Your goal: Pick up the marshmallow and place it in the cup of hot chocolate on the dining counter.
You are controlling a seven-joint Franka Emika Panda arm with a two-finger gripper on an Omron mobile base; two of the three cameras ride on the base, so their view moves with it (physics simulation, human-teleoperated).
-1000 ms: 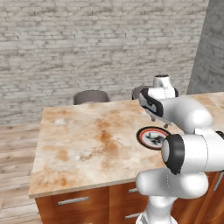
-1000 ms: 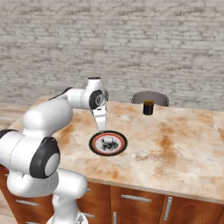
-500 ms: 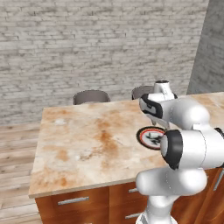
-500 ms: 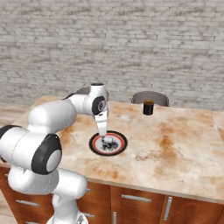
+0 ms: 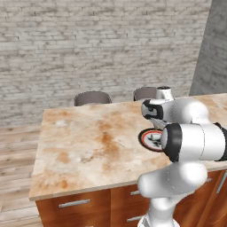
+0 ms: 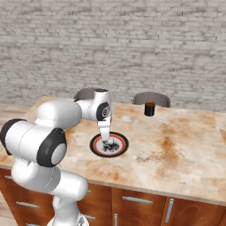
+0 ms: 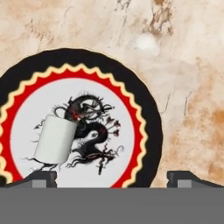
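Grey brick walls close off the back of this kitchen, and in front of them stands the dining counter (image 6: 185, 154), its marbled beige-orange top resting on reddish-brown cabinets with metal drawer pulls. Over the counter the gripper (image 6: 107, 142) points straight down, low above a round plate (image 6: 95, 145), with the white arm folded over from the near edge. In the hand view its two dark fingertips (image 7: 40, 176) stand wide apart at the bottom edge, with nothing between them, so the jaws are spread and hold nothing. Directly beneath lies the plate (image 7: 144, 113), with a black outer rim, a red scalloped band edged in yellow and a white centre carrying a dark dragon-like drawing. On that white centre, toward the left in the hand view, rests the marshmallow (image 7: 54, 140), a small white cylinder lying on its side, partly over the drawing and apart from both fingertips. In the left base view the plate (image 5: 146, 138) is half hidden behind the arm. Well beyond the plate, near the far edge of the counter, the cup of hot chocolate (image 6: 149, 108) stands upright, a small black mug. Behind that far edge rise the rounded backs of two dark stools (image 6: 152, 98).
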